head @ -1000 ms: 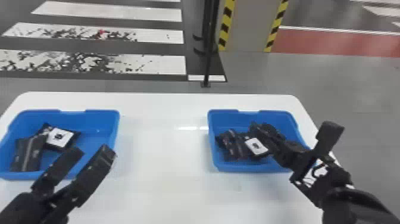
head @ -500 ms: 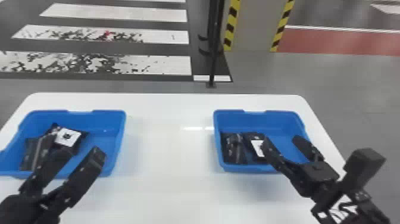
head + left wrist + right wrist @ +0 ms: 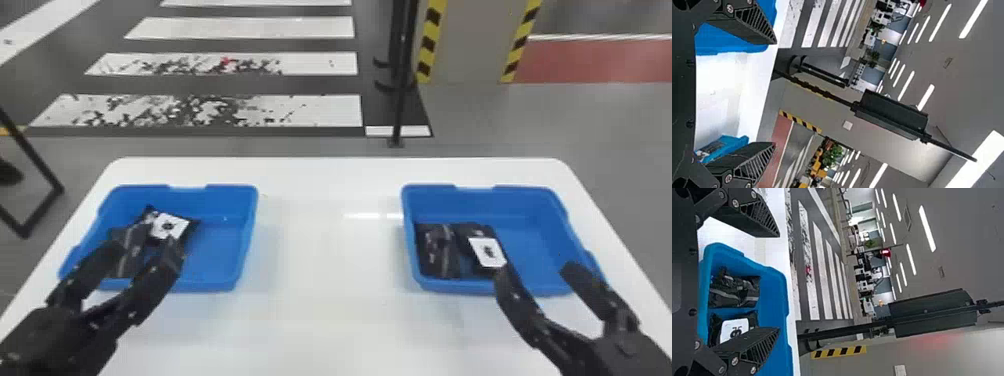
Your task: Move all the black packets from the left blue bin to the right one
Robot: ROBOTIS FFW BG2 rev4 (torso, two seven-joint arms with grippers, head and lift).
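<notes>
Lower the unclenched black left gripper astride the glossy black packet, clearing the left blue plastic bin's near edge.

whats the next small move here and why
Probably ease the left gripper down toward the two black packets in the left blue bin: its fingers are open, hold nothing, and overlap them in the head view.

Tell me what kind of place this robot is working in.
Probably a large indoor hall, perhaps a test or demonstration space: crosswalk stripes on the floor, a pillar edged in yellow and black, and long ceiling lights overhead.
</notes>
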